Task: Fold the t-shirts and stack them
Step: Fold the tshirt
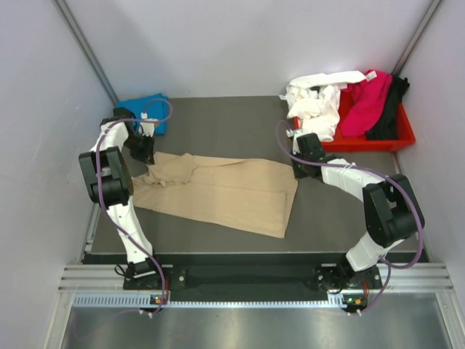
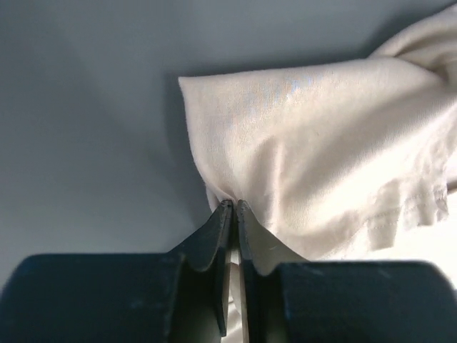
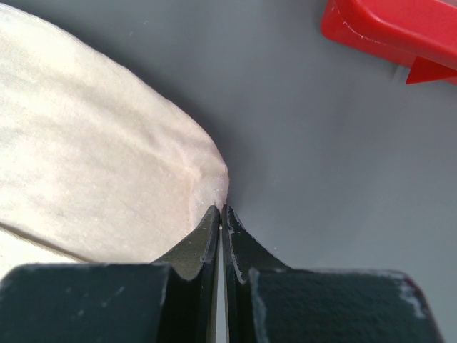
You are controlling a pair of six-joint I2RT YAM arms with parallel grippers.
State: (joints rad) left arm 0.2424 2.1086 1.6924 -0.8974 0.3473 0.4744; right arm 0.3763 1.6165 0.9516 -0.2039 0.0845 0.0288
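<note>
Left hand and right hand each clamped tight on an edge of the tan shirt on the tabletop.

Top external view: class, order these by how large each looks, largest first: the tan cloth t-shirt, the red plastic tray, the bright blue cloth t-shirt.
1. tan cloth t-shirt, spread flat
2. red plastic tray, its inside mostly covered
3. bright blue cloth t-shirt, partly hidden
</note>
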